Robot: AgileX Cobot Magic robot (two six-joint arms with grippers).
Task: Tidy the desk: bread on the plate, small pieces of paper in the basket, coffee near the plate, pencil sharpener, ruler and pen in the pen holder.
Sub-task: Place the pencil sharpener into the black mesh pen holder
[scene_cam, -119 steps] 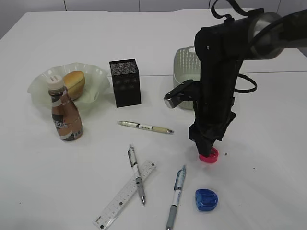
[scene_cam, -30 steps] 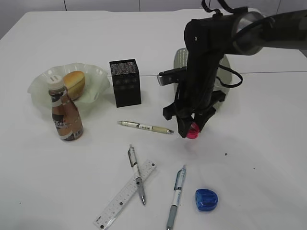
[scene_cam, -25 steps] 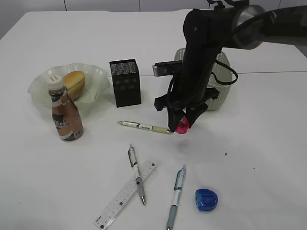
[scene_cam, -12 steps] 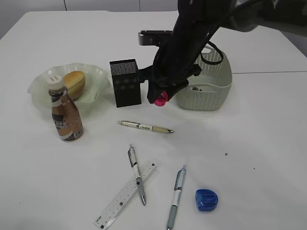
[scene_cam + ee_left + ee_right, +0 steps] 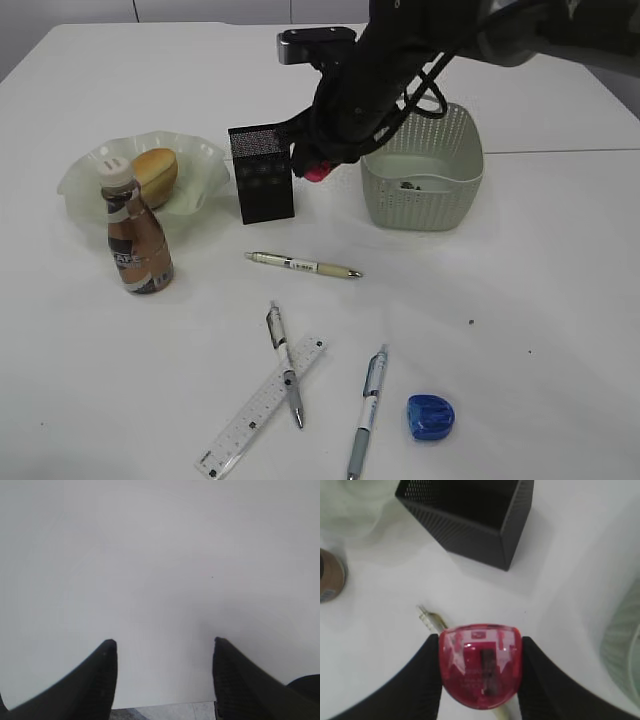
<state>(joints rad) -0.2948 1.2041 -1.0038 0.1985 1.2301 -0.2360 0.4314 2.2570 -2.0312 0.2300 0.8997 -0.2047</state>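
My right gripper (image 5: 315,170) is shut on a red pencil sharpener (image 5: 320,173) and holds it in the air just right of the black mesh pen holder (image 5: 262,172). In the right wrist view the sharpener (image 5: 480,672) fills the jaws, with the pen holder (image 5: 470,515) ahead and a pen (image 5: 432,620) below. A blue pencil sharpener (image 5: 430,417), the ruler (image 5: 262,405) and three pens (image 5: 303,265) (image 5: 284,362) (image 5: 367,410) lie on the desk. The bread (image 5: 155,175) lies in the plate (image 5: 205,160), the coffee (image 5: 135,232) beside it. My left gripper (image 5: 162,645) is open over bare desk.
The green basket (image 5: 425,190) stands right of the arm, with a small bit in its bottom that I cannot identify as paper. One pen lies across the ruler. The right arm reaches over the basket from the upper right.
The right gripper has carried the red sharpener up and to the left, from the desk behind the blue one to beside the pen holder's right side. The basket is uncovered now.
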